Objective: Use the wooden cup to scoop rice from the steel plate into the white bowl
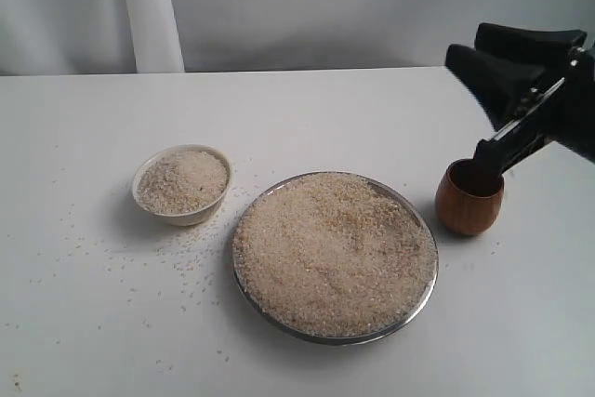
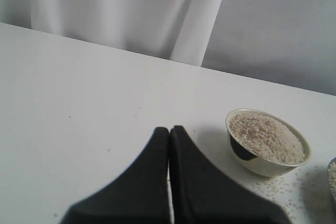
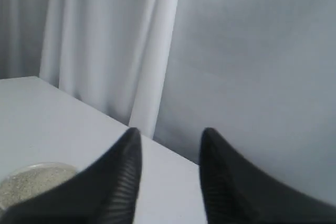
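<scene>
The steel plate (image 1: 423, 293) lies at the table's middle, heaped with rice (image 1: 335, 253). To its left stands the white bowl (image 1: 186, 215), filled with rice (image 1: 183, 180); the left wrist view shows this bowl (image 2: 262, 167) too. The wooden cup (image 1: 469, 200) stands upright just right of the plate, its dark inside showing. My right gripper (image 1: 463, 42) hangs open above and behind the cup with nothing between its fingers (image 3: 126, 156); part of its arm crosses the cup's rim. My left gripper (image 2: 169, 128) is shut and empty, well above the table left of the bowl, out of the exterior view.
Loose grains (image 1: 186, 258) are scattered on the white table (image 1: 84, 323) around the bowl and in front of it. A pale curtain fold (image 1: 149, 6) hangs behind the table's far edge. A rice-filled dish (image 3: 31, 182) shows at the edge of the right wrist view.
</scene>
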